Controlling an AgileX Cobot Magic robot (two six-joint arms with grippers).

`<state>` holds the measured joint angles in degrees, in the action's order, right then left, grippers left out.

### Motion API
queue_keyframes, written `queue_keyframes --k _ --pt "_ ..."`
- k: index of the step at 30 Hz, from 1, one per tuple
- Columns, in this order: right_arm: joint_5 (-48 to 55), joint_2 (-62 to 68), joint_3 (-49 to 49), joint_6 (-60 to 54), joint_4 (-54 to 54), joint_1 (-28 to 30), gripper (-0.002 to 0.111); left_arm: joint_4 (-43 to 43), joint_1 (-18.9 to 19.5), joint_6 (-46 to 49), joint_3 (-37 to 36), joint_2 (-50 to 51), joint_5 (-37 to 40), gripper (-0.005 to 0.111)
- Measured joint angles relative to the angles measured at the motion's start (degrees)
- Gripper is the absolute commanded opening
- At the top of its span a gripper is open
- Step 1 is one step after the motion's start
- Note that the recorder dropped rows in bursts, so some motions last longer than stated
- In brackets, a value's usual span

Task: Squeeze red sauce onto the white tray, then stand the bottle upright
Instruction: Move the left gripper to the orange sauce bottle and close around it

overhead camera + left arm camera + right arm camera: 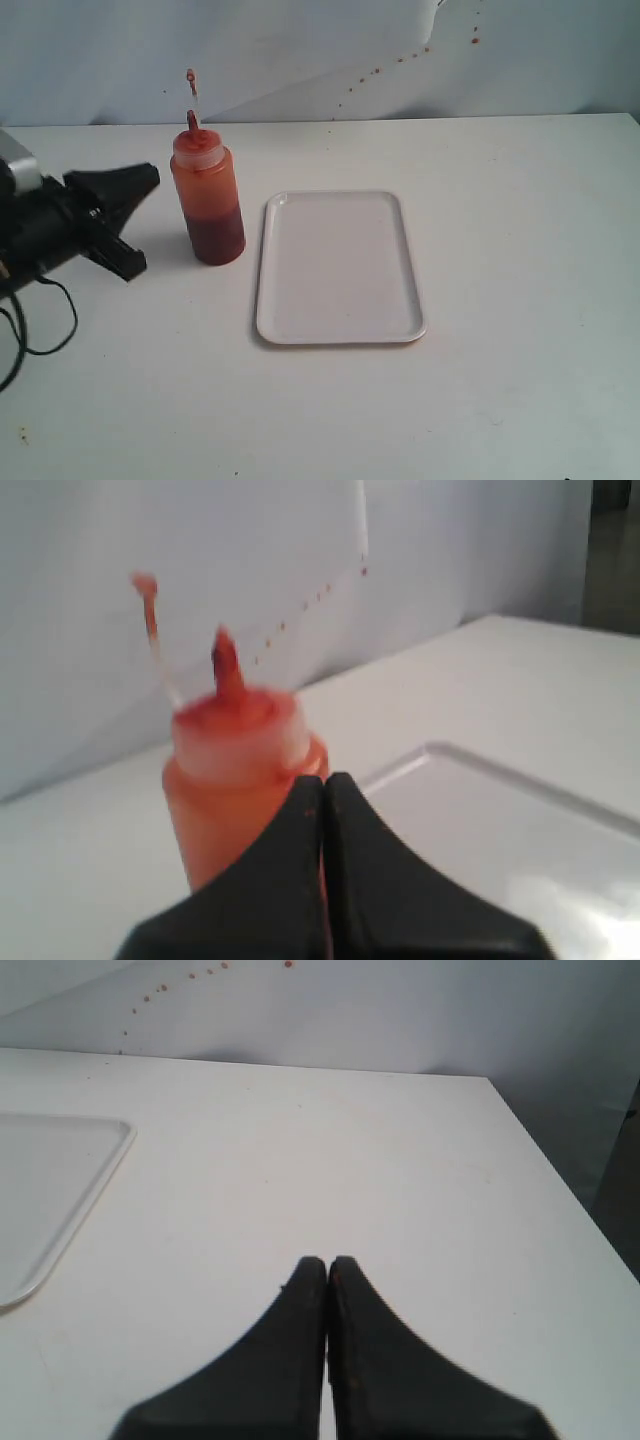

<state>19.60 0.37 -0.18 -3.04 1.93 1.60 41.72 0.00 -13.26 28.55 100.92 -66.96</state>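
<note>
The bottle stands upright on the table just left of the white tray. Its red nozzle points up, with the tethered tip hanging above it. Red sauce shows dark through the bottle's lower part. The tray's surface is plain white. My left gripper hovers left of the bottle, shut and empty. In the left wrist view its fingertips sit just short of the bottle, with the tray beyond. My right gripper is shut over bare table, the tray's corner off to one side.
Brownish-red specks dot the back wall. A black cable hangs in a loop from the left arm. The table's side edge runs near the right gripper. The right arm is outside the exterior view.
</note>
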Motion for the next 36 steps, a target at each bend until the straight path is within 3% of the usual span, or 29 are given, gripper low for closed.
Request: queue_keyframes --k 7,15,17,20,22,23,36 --pt "0.0 0.0 0.0 0.0 0.0 0.0 0.0 -0.59 0.02 11.02 5.41 21.98 -1.42 0.001" --pt "0.0 0.0 0.0 0.0 0.0 0.0 0.0 0.95 0.02 12.05 11.54 25.84 -1.97 0.001" --pt "0.0 0.0 0.0 0.0 0.0 0.0 0.0 0.95 0.0 11.94 11.63 25.84 -1.97 0.006" --pt "0.0 0.0 0.0 0.0 0.0 0.0 0.0 0.95 0.02 11.16 11.63 25.84 -1.97 0.051" --pt "0.0 0.0 0.0 0.0 0.0 0.0 0.0 0.95 0.02 7.45 11.63 25.84 -1.97 0.096" --pt "0.0 0.0 0.0 0.0 0.0 0.0 0.0 0.95 0.02 5.91 11.63 25.84 -1.97 0.104" --pt "0.0 0.0 0.0 0.0 0.0 0.0 0.0 0.74 0.0 3.17 12.21 26.11 -2.08 0.104"
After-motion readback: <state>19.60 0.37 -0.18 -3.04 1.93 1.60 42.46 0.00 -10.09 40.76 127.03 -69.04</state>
